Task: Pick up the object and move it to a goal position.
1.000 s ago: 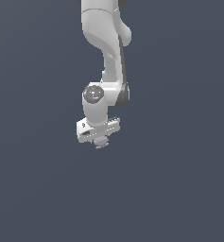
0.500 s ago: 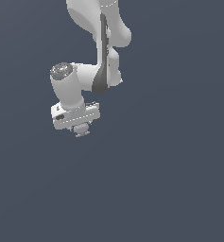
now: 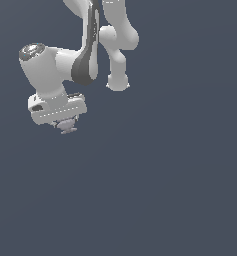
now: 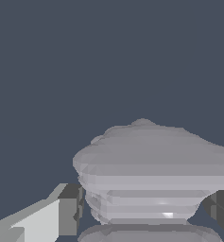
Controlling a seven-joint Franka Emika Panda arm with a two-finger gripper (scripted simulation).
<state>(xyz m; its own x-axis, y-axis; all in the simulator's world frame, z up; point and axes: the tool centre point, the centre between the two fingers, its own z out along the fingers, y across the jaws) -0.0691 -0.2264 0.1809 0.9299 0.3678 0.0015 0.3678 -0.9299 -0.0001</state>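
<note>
The object point(image 3: 67, 126) sits right between the fingers point(image 4: 70, 209) — one on each side, shut tight on it. It hangs just under the gripper point(image 3: 66, 125), up in the air, with no surface or goal mark showing.

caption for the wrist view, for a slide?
Wrist view: the gripper clamps the pale grey ridged object between its fingers, against a plain dark background.

Render quality: flat, even, shadowless dark slate-blue background in both views, with no glare or blur. Arm point(image 3: 85, 55): soft shading, brighter on upper surfaces. Object point(image 4: 156, 179): faceted bands, coarse edges, small bright highlight low on its ridges in the wrist view.
</note>
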